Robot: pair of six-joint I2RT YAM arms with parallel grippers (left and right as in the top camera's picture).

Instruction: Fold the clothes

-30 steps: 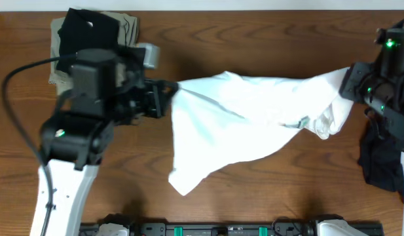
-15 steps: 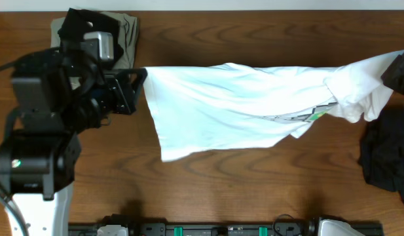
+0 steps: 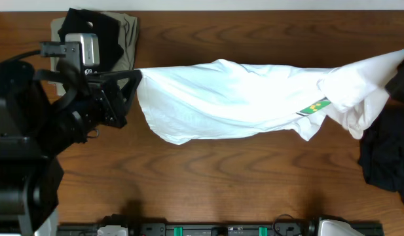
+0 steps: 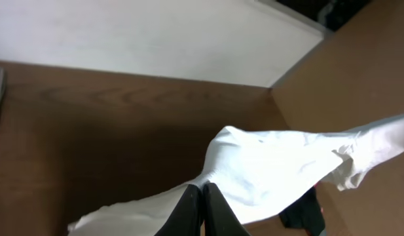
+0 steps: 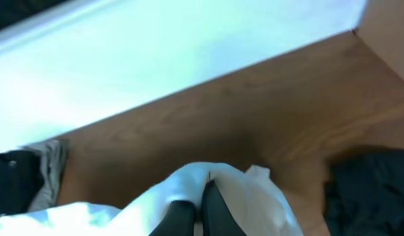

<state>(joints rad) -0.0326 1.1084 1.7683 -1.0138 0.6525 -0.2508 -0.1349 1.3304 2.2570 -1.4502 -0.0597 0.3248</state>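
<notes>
White shirt (image 3: 234,98) is hanging stretched across the table (image 3: 208,190), with the left gripper (image 3: 135,80) and right gripper (image 5: 200,196) each pinching one end. Spreading appears under way; letting go of it is judged next.

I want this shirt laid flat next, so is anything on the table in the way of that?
Nothing visible on the middle of the table. But a dark garment lies by the white shirt's right end, and a folded pile sits beside the left gripper.
</notes>
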